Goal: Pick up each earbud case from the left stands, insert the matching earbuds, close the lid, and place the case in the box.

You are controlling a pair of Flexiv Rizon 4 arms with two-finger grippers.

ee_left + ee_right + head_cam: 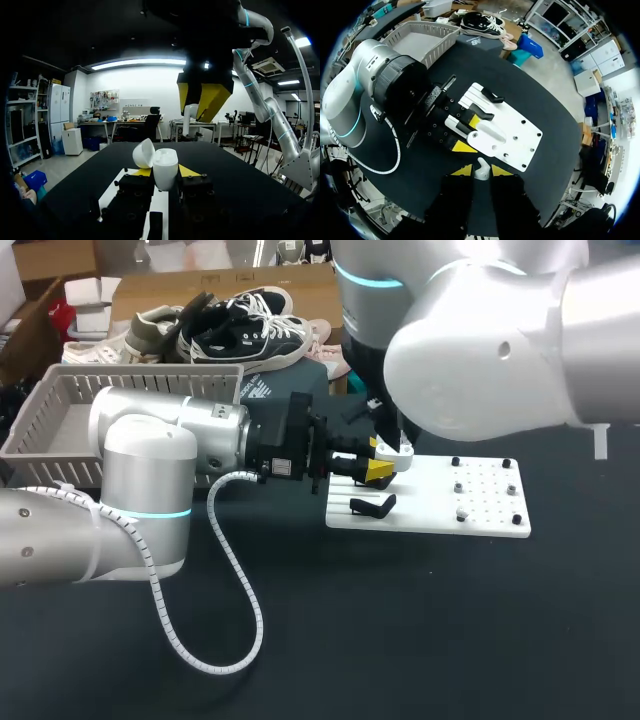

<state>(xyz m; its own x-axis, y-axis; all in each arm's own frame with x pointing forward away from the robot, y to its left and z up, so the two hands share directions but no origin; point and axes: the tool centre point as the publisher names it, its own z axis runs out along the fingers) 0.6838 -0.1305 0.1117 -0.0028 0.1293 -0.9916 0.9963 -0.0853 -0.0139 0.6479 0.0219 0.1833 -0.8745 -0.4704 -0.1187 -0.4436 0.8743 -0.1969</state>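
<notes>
Step in hand: earbud insertion. Your left gripper [165,171] was clamped on the case [165,170], one yellow tip on each side, holding it upright with the lid [144,153] swung open beside the body. In the head view the case [398,453] sat at the board's [480,512] 10 o'clock corner, raised off it, and the box [60,425] lay well apart at 9 o'clock. An empty black stand [372,505] sat at 6 o'clock from the case.

Your right gripper [481,171] hung above the open case. Its fingers looked closed on a small white earbud [481,167], pinched between the tips. The case [487,134] lay just ahead of that gripper.

I couldn't tell if any bud was in the case yet.

My read of the next move: line the bud over its socket, lower straight down, then release. The left grip needs to hold steady. After that come the lid closing and the carry to the box.
</notes>
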